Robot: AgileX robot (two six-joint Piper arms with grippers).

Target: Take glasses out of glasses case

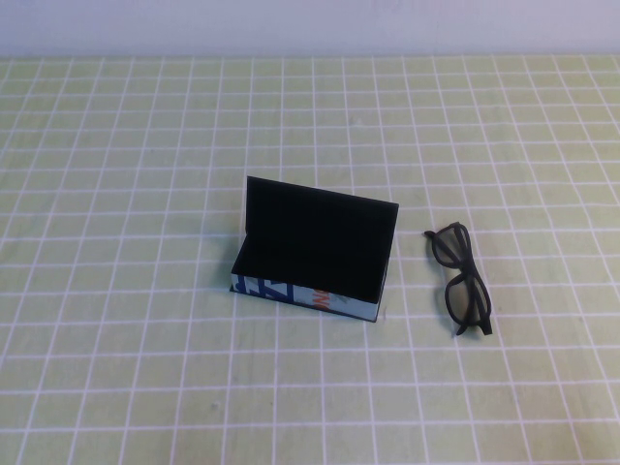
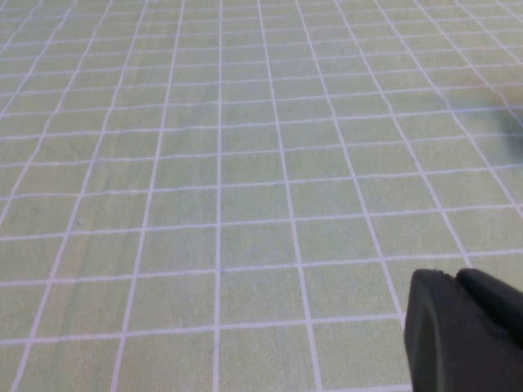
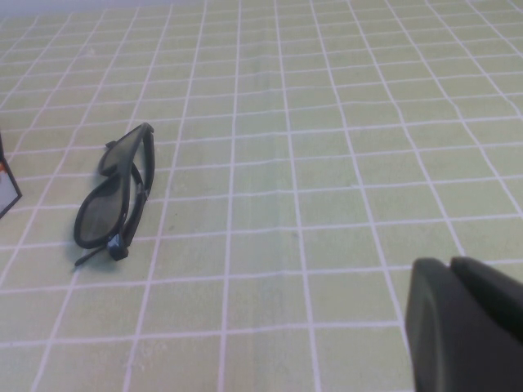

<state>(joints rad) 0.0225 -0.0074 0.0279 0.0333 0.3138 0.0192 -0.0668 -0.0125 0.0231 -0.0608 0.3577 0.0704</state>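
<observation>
Our left gripper (image 2: pixel 464 331) hangs over bare tablecloth (image 1: pixel 116 368), off to the left of the glasses case (image 1: pixel 312 254); whether it is open we cannot tell. The case stands open and looks empty, with the glasses (image 1: pixel 460 277) folded on the cloth just right of it, so we judge the job essentially done. Our right gripper (image 3: pixel 467 322) sits further right of the glasses, holding nothing, its opening unclear.

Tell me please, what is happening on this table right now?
Nothing is being handled at this moment. The glasses case stands open and looks empty, and the glasses lie folded on the checked tablecloth to its right, apart from it. Neither arm shows in the high view. The left tool and the right tool each appear only at the edge of their own wrist view, holding nothing.
</observation>
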